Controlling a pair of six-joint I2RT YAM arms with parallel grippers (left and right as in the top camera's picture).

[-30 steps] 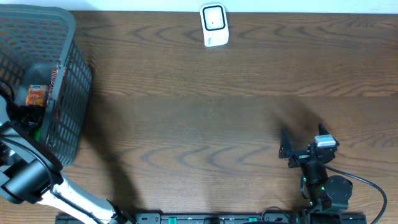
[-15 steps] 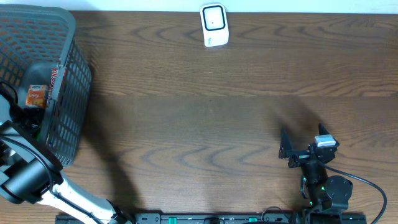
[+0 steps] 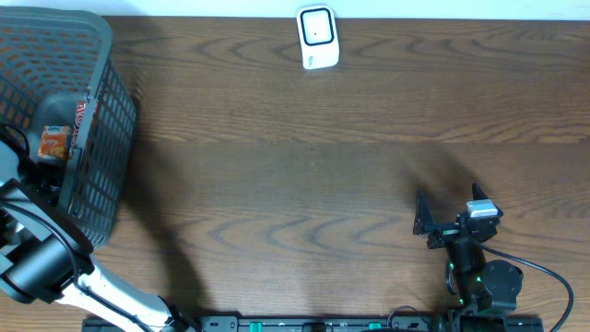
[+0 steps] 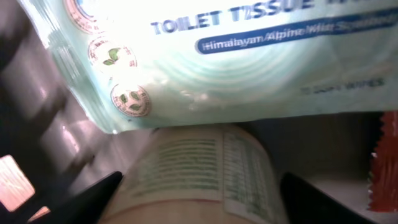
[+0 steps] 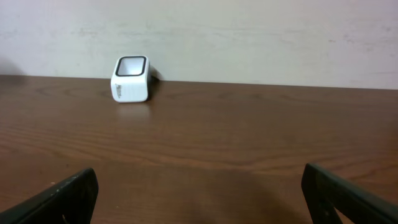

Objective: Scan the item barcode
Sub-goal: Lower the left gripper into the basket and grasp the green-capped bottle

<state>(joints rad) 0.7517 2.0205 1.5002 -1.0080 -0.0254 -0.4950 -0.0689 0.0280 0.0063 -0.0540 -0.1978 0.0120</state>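
Note:
My left arm (image 3: 37, 258) reaches into the grey basket (image 3: 97, 111) at the table's left, and its gripper is hidden there in the overhead view. In the left wrist view the left gripper (image 4: 199, 202) stands open around a cream cylindrical item with a printed label (image 4: 199, 174). The left finger is against the item and the right finger stands a little apart. No barcode shows clearly. The white scanner (image 3: 318, 37) stands at the far edge, and it shows as a small scanner (image 5: 130, 79) from the right wrist. My right gripper (image 3: 450, 210) rests open and empty at the front right.
A pale green pack of toilet tissue wipes (image 4: 224, 56) lies just beyond the cylinder in the basket. A red packet (image 4: 385, 165) is at its right, and an orange packet (image 3: 53, 143) shows through the basket. Bare wooden table (image 3: 295, 184) stretches between basket and right arm.

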